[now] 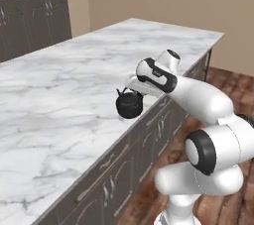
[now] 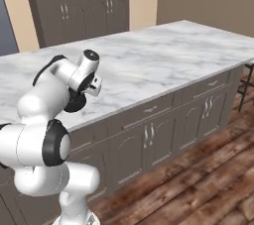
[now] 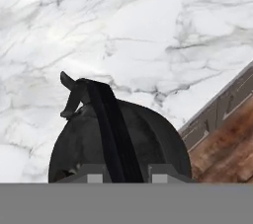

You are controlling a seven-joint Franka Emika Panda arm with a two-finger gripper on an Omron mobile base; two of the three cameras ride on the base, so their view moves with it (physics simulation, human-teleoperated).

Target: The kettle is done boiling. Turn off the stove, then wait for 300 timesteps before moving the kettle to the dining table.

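You see the dining table (image 1: 59,85), a long marble-topped island, with 1 black kettle (image 1: 129,104) near its front edge above the cabinet doors.

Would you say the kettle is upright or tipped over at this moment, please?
Upright: the kettle has its round body level over the dining table, its arched handle on top. Whether it rests on the marble, cannot tell.

Left base view looks forward and down from behind the arm's left along the dining table (image 1: 64,85), right base view from behind its right across the same marble top (image 2: 163,55), both sharing the near table edge, while the hand view sits close above the kettle (image 3: 148,139).
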